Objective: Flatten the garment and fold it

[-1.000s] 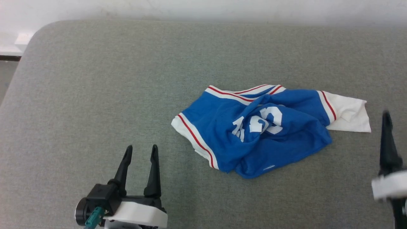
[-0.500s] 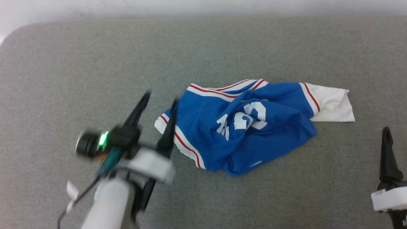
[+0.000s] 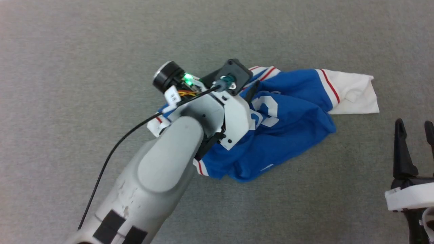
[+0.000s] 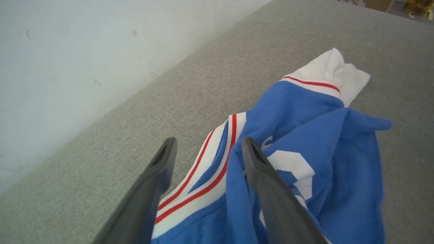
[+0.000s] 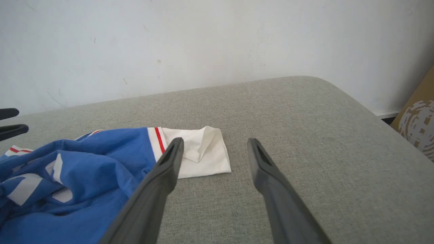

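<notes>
**Pincers, pair: both spread, nothing pinched**

Item 1. Left pincer (image 4: pixel 207 142): two dark fingers set wide apart, low over the far-left part of the garment (image 4: pixel 339 152). Between the fingers shows a white band with red stripes (image 4: pixel 206 176). The finger (image 4: pixel 271 189) on the right of the left wrist view lies across a raised blue fold. Whether it touches the cloth cannot be told. In the head view the pale left forearm (image 3: pixel 162 169) reaches over the garment's left half and covers it. A black cable (image 3: pixel 112 152) runs along the forearm, and a green light (image 3: pixel 187 78) glows at the wrist.

Item 2. Right pincer (image 3: pixel 414 123): fingers spread, empty, pointing up at the lower right of the head view. It stands apart from the garment, on the side of the white sleeve (image 3: pixel 352 91).

Item 3. Garment: bright blue jersey, crumpled in a heap near the middle of the counter (image 3: pixel 84 67). White numerals (image 3: pixel 268 112) are creased into the folds. One white sleeve with red trim lies out flat to the right.

Item 4. Counter: grey cloth-covered top with a rounded corner (image 5: pixel 325 84).

Item 5. Surroundings: a pale wall (image 5: pixel 203 40) stands behind the counter. A brown object with a pale pattern (image 5: pixel 418 125) sits past its right corner.
</notes>
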Tool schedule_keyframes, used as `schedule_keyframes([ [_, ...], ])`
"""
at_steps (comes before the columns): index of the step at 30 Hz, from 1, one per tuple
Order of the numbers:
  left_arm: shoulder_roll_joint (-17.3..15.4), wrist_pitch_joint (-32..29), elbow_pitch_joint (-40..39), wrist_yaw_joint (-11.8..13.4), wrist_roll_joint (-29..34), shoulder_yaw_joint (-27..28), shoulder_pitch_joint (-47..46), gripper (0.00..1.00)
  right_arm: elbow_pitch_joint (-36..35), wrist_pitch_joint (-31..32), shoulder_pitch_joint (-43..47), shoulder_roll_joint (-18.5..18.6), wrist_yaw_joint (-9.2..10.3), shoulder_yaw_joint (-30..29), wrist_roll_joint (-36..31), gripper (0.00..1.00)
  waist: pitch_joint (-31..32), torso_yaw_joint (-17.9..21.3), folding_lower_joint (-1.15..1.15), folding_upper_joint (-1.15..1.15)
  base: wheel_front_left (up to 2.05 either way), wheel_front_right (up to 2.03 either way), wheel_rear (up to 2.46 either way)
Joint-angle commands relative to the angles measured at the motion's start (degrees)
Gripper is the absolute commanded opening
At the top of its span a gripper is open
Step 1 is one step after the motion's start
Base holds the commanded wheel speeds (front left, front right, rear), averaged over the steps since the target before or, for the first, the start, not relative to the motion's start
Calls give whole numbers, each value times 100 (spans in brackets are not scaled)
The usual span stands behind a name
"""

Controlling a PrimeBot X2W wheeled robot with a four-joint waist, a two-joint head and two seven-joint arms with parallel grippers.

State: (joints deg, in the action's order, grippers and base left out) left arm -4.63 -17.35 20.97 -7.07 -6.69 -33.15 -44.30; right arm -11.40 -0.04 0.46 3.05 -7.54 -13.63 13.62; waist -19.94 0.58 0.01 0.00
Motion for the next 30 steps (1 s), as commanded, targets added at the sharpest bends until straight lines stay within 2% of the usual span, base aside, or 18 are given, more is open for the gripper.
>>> schedule_keyframes([
  [1, 25, -82, 293, -35, -71, -129, -199, 100, 56, -10, -122, -17, 5, 53, 36, 100, -180, 223, -1, 0, 0, 0, 0],
  [7, -117, -666, 1521, -40, -318, -679, -534, 100, 151, -11, -191, -17, 5, 135, 66, 100, -255, 450, -1, 0, 0, 0, 0],
  [11, -253, -947, 1983, -40, -560, -964, -626, 100, 181, -29, -217, -17, 5, 135, 96, 100, -307, 549, -1, 0, 0, 0, 0],
  [12, -274, -947, 2041, -41, -592, -1024, -648, 72, 186, -34, -217, -17, 5, 126, 96, 100, -319, 558, -1, 0, 0, 0, 0],
  [13, -293, -893, 2071, -41, -616, -1063, -679, 1, 195, -43, -218, -17, 5, 118, 98, 100, -334, 563, -1, 0, 0, 0, 0],
  [22, -50, 120, 1781, 84, -840, -816, -1364, 0, 285, -77, -277, -17, 5, 117, 111, 100, -381, 560, -1, 0, 0, 0, 0],
  [30, 112, 860, 1517, 379, -777, -728, -2239, 0, 378, -95, -418, -17, 5, 292, 179, 100, -605, 919, -1, 0, 0, 0, 0],
])
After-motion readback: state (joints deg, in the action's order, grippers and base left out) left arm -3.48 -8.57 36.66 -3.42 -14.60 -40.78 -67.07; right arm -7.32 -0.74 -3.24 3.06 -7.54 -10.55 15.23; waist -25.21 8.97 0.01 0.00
